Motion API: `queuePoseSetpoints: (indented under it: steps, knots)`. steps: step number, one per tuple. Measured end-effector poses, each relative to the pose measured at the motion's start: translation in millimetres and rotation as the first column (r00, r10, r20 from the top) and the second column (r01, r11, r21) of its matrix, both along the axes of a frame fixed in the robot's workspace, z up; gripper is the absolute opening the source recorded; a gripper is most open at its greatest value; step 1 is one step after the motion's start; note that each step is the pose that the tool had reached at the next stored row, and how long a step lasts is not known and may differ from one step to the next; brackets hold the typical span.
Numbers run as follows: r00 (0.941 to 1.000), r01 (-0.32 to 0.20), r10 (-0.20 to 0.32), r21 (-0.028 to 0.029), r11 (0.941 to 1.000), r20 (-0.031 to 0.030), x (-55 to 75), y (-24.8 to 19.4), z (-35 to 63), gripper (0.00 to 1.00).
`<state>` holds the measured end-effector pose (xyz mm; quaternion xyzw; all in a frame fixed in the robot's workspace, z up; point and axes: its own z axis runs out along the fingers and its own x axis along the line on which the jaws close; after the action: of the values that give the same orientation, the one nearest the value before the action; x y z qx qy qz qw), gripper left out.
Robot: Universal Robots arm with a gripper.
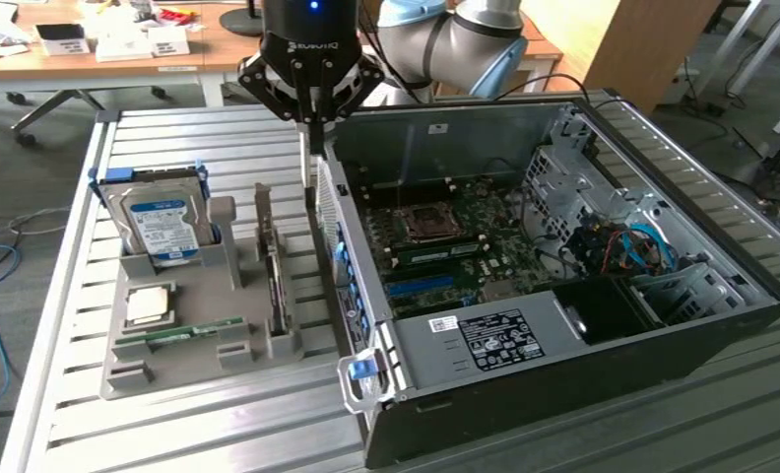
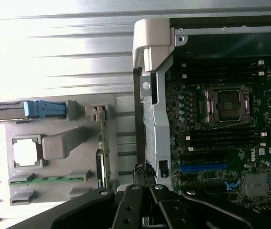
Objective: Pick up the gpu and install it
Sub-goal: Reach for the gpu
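The gpu (image 1: 273, 276) is a thin card standing on edge in a slot of the grey holder tray (image 1: 193, 355), its metal end bracket at the far end. In the wrist view the gpu (image 2: 102, 143) lies beside the open computer case. My gripper (image 1: 314, 133) hangs high over the line where the tray meets the case's rear wall, to the exterior view's right of the card. Its fingers are shut and I see nothing between them. The gripper (image 2: 147, 188) is apart from the card. Inside the case the motherboard (image 1: 443, 246) shows a blue slot (image 2: 203, 167).
The tray also holds a hard drive with a blue label (image 1: 164, 222), a square chip (image 1: 150, 304) and a green memory stick (image 1: 186, 333). The case (image 1: 522, 340) lies on its side on a slatted metal table (image 1: 166, 434). Desks with clutter stand behind.
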<state>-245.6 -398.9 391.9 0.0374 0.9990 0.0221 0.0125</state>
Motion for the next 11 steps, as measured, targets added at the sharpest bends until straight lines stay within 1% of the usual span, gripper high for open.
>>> queuePoseSetpoints:
  steps: [11]
  knots:
    - [1.0,0.0,0.0,0.0,1.0,0.0,-13.6,0.0,-0.1,0.11]
